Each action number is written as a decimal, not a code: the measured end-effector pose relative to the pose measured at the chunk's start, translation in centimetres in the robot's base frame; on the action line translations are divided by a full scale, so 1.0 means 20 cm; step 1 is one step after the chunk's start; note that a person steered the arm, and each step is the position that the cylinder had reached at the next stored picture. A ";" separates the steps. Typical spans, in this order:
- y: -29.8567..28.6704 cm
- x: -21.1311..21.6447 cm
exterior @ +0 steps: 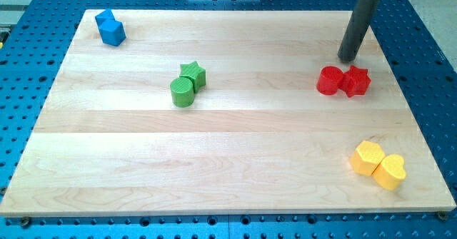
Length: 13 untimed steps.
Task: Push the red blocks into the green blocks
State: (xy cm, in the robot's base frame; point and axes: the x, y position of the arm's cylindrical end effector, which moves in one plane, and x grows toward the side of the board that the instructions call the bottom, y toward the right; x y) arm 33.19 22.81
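No jaws on this rig, just a rod, holding nothing. The tip (348,58) sits just behind the red plastic cylinder (329,80) and red star block (356,81), right side of the wooden desk (235,160). Looks like lining-up stage; next it probably needs to get round their right and shove left toward the green cylinder (182,93) and green star (193,73).

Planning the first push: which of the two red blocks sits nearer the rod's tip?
The red star, the view's right one of the pair; my tip stands just behind it, while the red cylinder lies farther left.
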 end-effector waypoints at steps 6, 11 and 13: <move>-0.13 0.33; -0.36 0.58; -0.79 0.45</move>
State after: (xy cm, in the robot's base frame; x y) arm 42.20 7.08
